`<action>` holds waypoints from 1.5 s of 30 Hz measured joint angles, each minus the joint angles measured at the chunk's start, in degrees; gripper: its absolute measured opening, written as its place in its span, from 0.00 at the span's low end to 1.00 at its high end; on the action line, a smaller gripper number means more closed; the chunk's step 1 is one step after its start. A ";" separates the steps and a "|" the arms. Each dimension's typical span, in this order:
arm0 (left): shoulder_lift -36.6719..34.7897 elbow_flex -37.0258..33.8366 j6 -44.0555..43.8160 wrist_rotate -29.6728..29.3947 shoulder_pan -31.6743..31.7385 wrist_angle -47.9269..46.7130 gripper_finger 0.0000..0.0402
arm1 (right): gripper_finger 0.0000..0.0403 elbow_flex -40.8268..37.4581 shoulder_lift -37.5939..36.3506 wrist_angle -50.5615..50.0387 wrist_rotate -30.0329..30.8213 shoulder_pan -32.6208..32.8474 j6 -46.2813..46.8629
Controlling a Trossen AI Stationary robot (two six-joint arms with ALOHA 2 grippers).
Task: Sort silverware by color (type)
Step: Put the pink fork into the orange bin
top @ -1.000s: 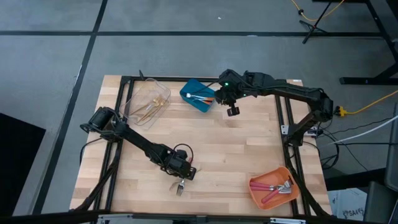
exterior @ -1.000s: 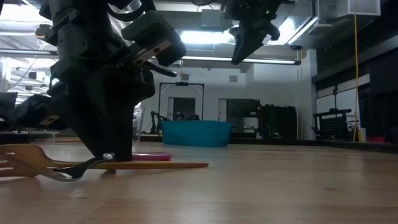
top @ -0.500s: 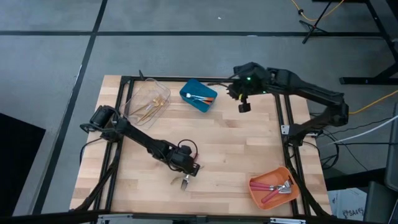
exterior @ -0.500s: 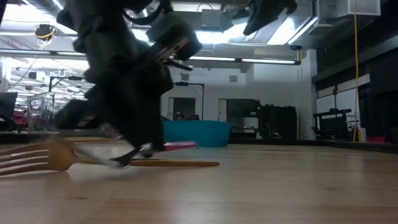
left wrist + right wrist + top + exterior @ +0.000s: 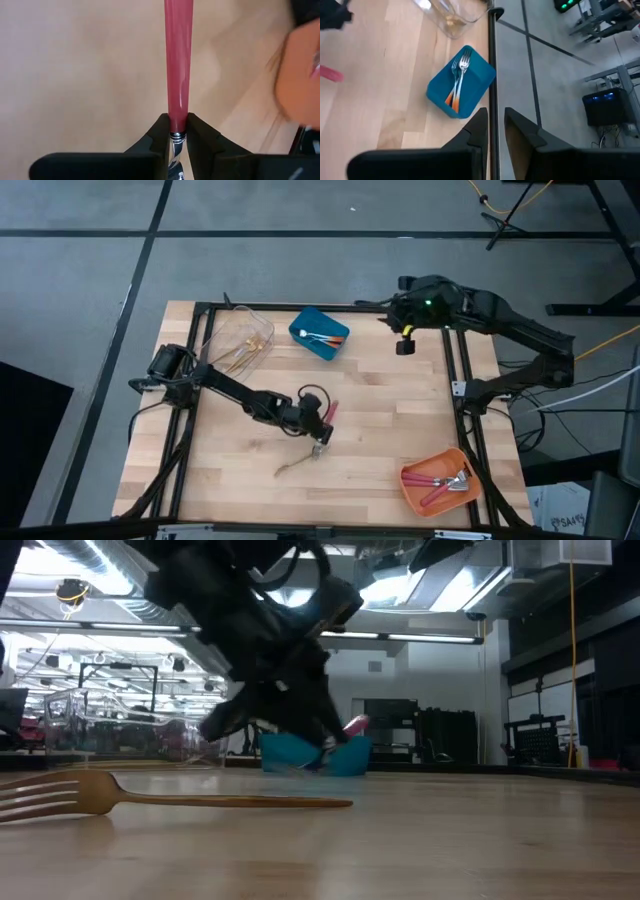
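From above, the left gripper (image 5: 322,420) hangs over the middle of the worktop (image 5: 400,430), its jaws gripping a pink-handled utensil (image 5: 330,411). A gold fork (image 5: 295,466) lies on the wood nearer the front edge. The clear bin (image 5: 240,345) with gold pieces sits by the back left corner, the blue bin (image 5: 319,333) at the back edge, and the orange bin (image 5: 436,481) with pink-handled pieces at the front right corner. The right gripper (image 5: 405,346) hovers near the back right corner.

At table height, the gold fork (image 5: 150,802) lies flat in front, and the pink handle (image 5: 354,725) is lifted off the wood.

The left wrist view shows both fingers (image 5: 159,131) clamped on the pink handle (image 5: 177,60) just above its silver neck.

The right wrist view shows two orange-handled forks (image 5: 458,82) in the blue bin (image 5: 472,92); the right jaws are nearly closed on nothing.
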 joint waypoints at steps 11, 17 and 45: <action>-0.11 0.00 18.37 -10.95 7.59 19.19 0.10 | 0.13 -2.09 -8.95 -3.69 -0.31 0.02 9.82; -0.11 0.02 26.68 -12.69 10.44 30.32 0.10 | 0.13 -12.33 -16.61 0.72 -0.61 0.02 19.19; -0.17 0.07 46.43 -19.06 13.32 48.87 0.10 | 0.13 -43.69 -12.23 41.73 -24.19 0.09 42.28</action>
